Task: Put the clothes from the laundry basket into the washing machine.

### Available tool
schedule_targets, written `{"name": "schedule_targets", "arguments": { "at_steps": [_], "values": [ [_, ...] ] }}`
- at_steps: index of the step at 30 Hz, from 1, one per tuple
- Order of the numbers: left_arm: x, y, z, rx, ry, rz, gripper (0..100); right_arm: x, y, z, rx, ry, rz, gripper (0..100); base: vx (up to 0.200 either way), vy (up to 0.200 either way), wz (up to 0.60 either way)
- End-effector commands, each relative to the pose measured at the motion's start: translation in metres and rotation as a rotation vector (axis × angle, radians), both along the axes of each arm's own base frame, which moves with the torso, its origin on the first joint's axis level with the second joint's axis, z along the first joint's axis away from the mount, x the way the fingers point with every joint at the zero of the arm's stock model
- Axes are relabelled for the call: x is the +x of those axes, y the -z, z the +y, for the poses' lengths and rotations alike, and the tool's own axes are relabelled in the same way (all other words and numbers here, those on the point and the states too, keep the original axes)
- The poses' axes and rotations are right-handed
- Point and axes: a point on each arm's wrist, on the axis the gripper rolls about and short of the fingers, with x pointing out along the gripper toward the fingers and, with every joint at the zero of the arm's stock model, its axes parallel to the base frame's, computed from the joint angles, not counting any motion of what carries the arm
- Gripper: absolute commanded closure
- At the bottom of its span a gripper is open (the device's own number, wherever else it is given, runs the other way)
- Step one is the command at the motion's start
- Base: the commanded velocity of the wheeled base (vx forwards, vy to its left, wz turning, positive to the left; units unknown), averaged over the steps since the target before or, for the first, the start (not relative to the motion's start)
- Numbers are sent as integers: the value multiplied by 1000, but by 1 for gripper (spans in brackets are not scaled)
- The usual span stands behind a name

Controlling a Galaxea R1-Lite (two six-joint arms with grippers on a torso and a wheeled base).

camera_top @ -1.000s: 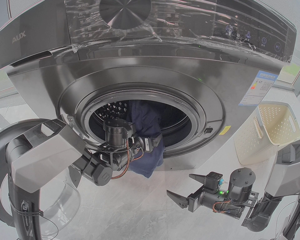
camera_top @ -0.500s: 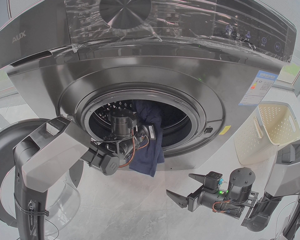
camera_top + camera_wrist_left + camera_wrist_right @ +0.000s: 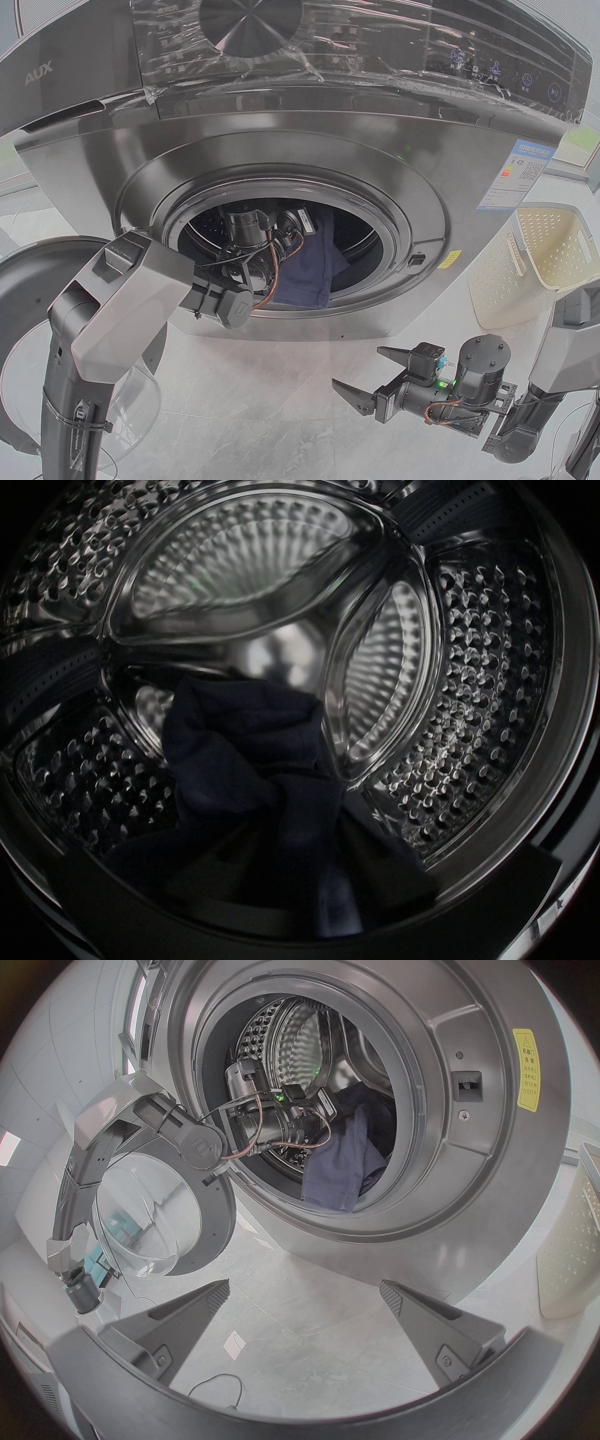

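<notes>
**Jaws: right spread and holding nothing; left partly open**

- Washing machine: front-loader, porthole open.
- Door: swung wide to the robot's left.
- Laundry basket: cream, tilted beside the machine on the robot's right. No clothes showed in its visible part.
- Navy garment: mostly inside the drum, one hem draped over the opening's lower lip.
- Left gripper: inside the porthole, against the garment.
- Right gripper: in the air, well above the floor, well apart from both.

Task judged nearly done. The trailing hem remained to be pushed in, or it would foul the door.
</notes>
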Motion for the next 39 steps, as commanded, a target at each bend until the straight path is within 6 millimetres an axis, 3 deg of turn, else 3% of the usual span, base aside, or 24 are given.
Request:
{"name": "schedule_targets", "arguments": {
  "at_steps": [1,6,8,12,19,20,24,28,29,33,39],
  "values": [
    [-3,14,0,21,0,38,0,1,0,0,3,1,-3,0,0,0,0],
    [-26,16,8,64,23,101,0,1,0,0,3,1,-3,0,0,0,0],
    [-26,16,8,64,23,101,0,1,0,0,3,1,-3,0,0,0,0],
    [-50,38,10,144,57,197,0,1,0,1,2,-1,-2,0,0,0,0],
    [-48,65,11,232,60,247,0,0,0,1,2,-3,-2,0,0,0,0],
    [-47,69,10,241,60,251,100,1,0,1,2,-1,-2,0,0,0,0],
    [-43,73,7,247,63,257,100,1,0,1,2,-1,-2,0,0,0,0],
    [-29,58,-2,196,50,188,100,1,0,1,3,-1,-3,0,0,0,0],
    [-17,46,-5,154,22,131,100,1,-1,1,5,-1,-5,0,0,0,0],
    [1,22,-6,65,-27,42,100,1,-1,1,6,-1,-6,0,0,0,0],
    [27,4,-2,-21,-84,-85,100,2,-1,1,7,1,-7,0,0,0,0]
  ]
}}
